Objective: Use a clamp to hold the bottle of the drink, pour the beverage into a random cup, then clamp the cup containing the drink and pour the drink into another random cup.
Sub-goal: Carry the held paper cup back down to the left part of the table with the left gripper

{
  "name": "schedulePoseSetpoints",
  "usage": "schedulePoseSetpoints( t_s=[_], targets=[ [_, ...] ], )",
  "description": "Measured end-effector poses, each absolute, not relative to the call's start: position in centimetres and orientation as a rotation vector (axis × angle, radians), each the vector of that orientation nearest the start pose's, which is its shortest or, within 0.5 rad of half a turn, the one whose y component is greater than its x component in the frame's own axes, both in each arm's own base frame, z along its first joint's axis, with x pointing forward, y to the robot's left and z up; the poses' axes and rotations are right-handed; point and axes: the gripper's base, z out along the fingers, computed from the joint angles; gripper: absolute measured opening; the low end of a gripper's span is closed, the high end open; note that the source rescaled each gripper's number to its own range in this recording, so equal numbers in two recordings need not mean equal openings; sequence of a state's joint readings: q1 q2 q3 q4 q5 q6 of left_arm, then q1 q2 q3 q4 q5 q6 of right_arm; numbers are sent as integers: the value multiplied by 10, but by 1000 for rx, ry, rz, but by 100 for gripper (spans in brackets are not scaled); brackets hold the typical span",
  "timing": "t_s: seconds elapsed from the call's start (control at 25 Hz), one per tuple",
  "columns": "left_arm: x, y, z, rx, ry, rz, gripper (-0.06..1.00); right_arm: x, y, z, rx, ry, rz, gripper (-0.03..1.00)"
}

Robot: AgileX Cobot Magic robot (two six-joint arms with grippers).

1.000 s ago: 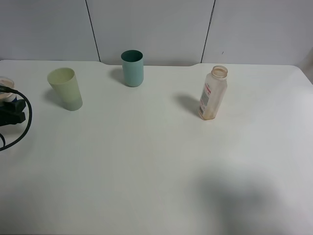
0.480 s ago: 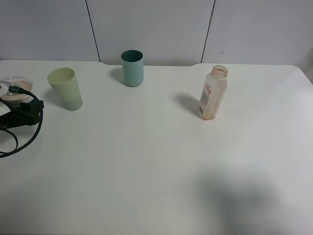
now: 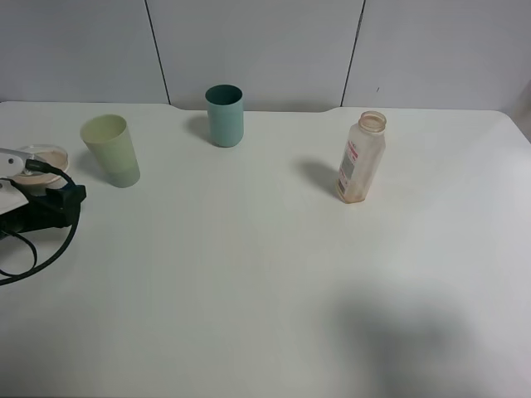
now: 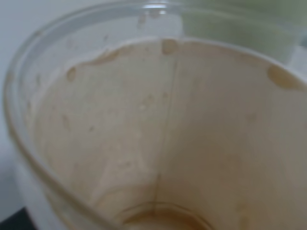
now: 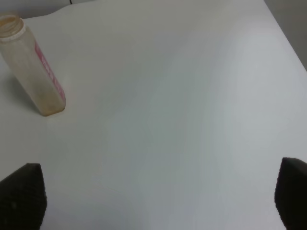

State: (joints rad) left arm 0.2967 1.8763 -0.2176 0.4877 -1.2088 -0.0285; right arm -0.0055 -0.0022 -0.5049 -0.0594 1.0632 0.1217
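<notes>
The blue-banded cup shows only its tan-lined rim [image 3: 46, 156] at the table's left edge, with my left gripper [image 3: 41, 186] shut on it. The left wrist view looks straight into this cup [image 4: 120, 120]. A little brown beverage [image 4: 158, 223] lies at its bottom and drops cling to the wall. Just right of the cup stands the pale yellow-green tumbler [image 3: 110, 150], whose rim [image 4: 240, 21] shows beyond the cup's edge. The bottle [image 3: 362, 157] stands upright and uncapped at the right, nearly drained. My right gripper [image 5: 153, 196] is open, well short of the bottle [image 5: 33, 72].
A darker teal tumbler [image 3: 224, 115] stands at the back, between the yellow-green tumbler and the bottle. A black cable [image 3: 37, 253] loops from the left arm onto the white table [image 3: 249, 274]. A grey panelled wall closes the back.
My left gripper has carried the cup rightward into view, nearer the yellow-green tumbler. The bottle, both tumblers and the right gripper have stayed put.
</notes>
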Motion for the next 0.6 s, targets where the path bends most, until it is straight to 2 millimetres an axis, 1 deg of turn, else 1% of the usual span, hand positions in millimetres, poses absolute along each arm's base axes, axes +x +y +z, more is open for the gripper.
schedulePoseSetpoints(
  t_s=[0.2,0.6],
  targets=[
    [215,23,96,166,1947,-165,0,-6,-5,279,133,2034,2,100],
    [214,20,96,187,1949,-192,0,-6,-5,279,133,2034,2,100]
  ],
)
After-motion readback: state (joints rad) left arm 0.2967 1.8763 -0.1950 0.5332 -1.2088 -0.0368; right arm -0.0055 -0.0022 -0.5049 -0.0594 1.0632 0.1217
